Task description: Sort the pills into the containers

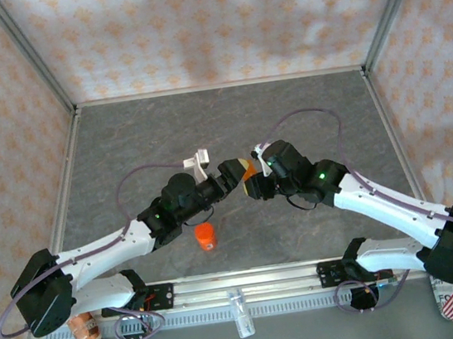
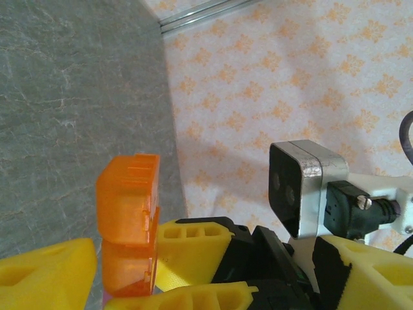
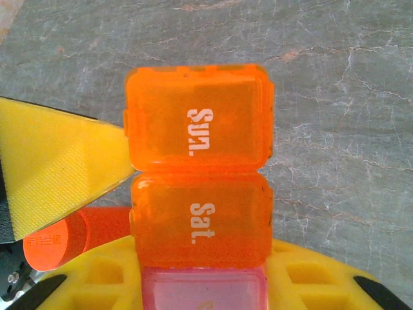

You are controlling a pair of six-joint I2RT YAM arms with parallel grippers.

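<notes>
Room between the hands is running tight. The left gripper [image 1: 233, 172] is standing spread wide, and one finger [image 3: 58, 168] is touching the left side of the containers [image 3: 197, 187], which the right gripper [image 3: 201, 278] is clamping. An orange bottle [image 3: 64, 242] is blocking the space below and left of the right gripper. Ahead and to its right, bare table [image 3: 335, 97] is giving you free passage.

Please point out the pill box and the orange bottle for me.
pill box [image 3: 197, 219], right wrist view, on the orange panel marked Sat.
orange bottle [image 1: 205, 237], top external view, on the middle of the bottle.
</notes>
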